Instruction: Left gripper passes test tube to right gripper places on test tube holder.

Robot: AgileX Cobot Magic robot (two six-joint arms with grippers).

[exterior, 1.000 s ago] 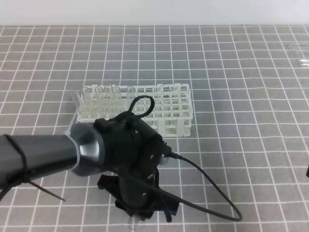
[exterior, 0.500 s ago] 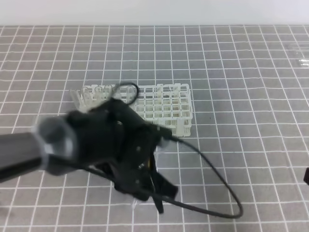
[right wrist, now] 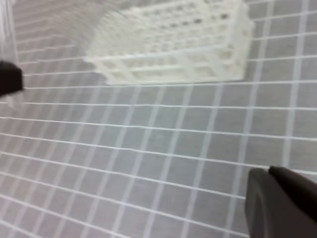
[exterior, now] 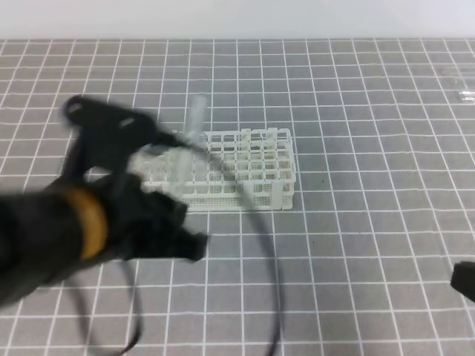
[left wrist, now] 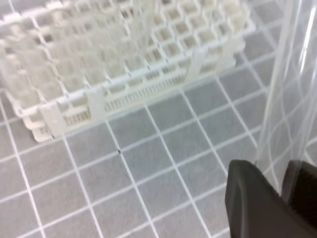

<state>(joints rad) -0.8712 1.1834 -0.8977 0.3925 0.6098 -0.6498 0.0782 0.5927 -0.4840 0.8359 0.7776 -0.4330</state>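
At the left of the exterior high view the left gripper (exterior: 167,237) shows as a blurred black mass in front of the rack, its cable looping down to the bottom edge. A clear test tube (exterior: 191,126) stands up from it at upper centre-left, tilted slightly, its top above the rack's back edge. In the left wrist view the tube (left wrist: 292,84) runs up the right edge between the dark fingers (left wrist: 247,198), so the jaws are closed on it (grip point itself out of frame). The white test tube holder (exterior: 260,167) sits centre, on the gridded table (exterior: 371,111). At the lower right edge, only a dark corner of the right gripper (exterior: 465,280) shows; its jaw opening cannot be told.
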